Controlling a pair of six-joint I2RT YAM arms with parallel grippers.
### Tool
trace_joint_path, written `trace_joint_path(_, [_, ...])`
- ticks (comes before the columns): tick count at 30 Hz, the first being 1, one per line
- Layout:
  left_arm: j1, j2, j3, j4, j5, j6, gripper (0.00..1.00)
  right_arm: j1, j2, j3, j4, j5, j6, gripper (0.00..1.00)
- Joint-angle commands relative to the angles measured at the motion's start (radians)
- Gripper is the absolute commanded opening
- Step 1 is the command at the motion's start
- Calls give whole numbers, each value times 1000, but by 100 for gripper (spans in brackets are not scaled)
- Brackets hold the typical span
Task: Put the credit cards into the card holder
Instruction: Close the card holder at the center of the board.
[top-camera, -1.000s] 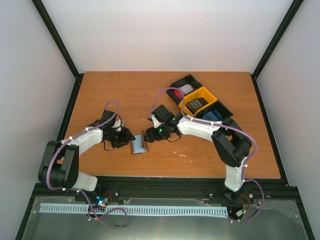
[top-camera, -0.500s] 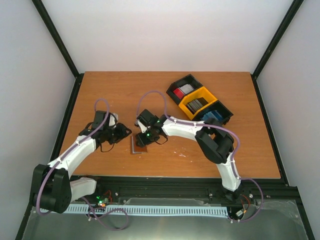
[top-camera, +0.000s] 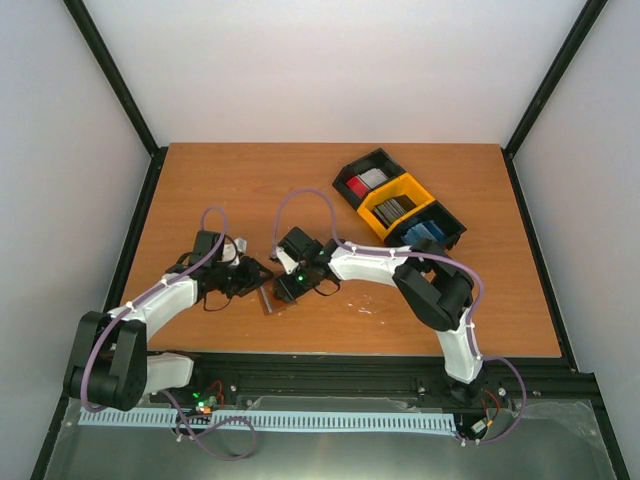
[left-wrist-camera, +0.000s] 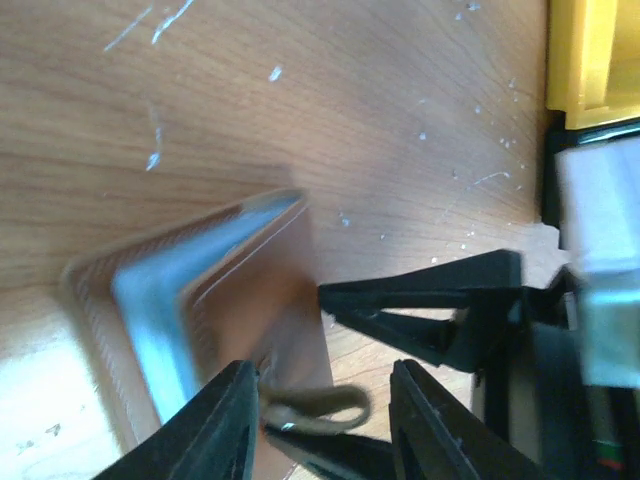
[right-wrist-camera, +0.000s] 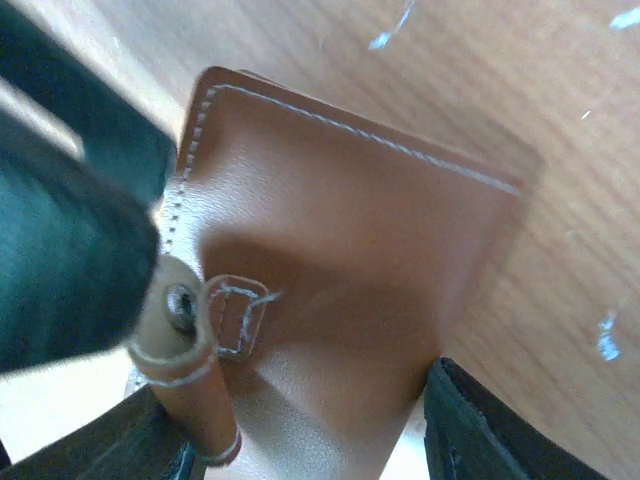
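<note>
Card holder (left-wrist-camera: 230, 280) on worktop (top-camera: 470, 300) between both arms, folded to narrow V; second ago I saw it spread open. Left jaws part open astride tab clasp (left-wrist-camera: 320, 405), not pinching. Right jaws wide, flanking holder; grip I cannot confirm. Right gripper moved in closer since.

arms: two, left arm (top-camera: 165, 295) and right arm (top-camera: 375, 260)
grippers: two, left gripper (left-wrist-camera: 320, 425) and right gripper (right-wrist-camera: 300, 440)
holder (right-wrist-camera: 340, 250): one
tray (top-camera: 372, 215): one, with three compartments
card stacks: three, red-and-white stack (top-camera: 368, 180), grey stack (top-camera: 392, 208), blue stack (top-camera: 425, 233)
desk (top-camera: 250, 190): one
</note>
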Motion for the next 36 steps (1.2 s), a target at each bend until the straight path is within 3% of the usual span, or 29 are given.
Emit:
trace_joint_path(1, [3,-5,7,109,3,29,42,16,-11,-61,1,-35,-81,56])
trace_joint_path(8, [5,38,-8,168,95,60,40,16,-3,-78,8,-36,-84,50])
trace_joint_path(15, [6,-8,-27,45,70,86,40,16,-9,-110,58,-14,7,45])
trace_joint_path(20, [19,-8,-27,5,61,82,38,16,-21,-122,73,-7,13,47])
trace_joint_path(27, [19,-30,4,-151,162,130,43,14,24,-78,20,6,18,47])
trace_joint_path(31, [19,-3,33,-272,144,129,43,5,45,-57,1,5,31,47])
trace_joint_path(36, [19,6,62,-412,99,116,54,-4,75,-31,-30,-19,28,47])
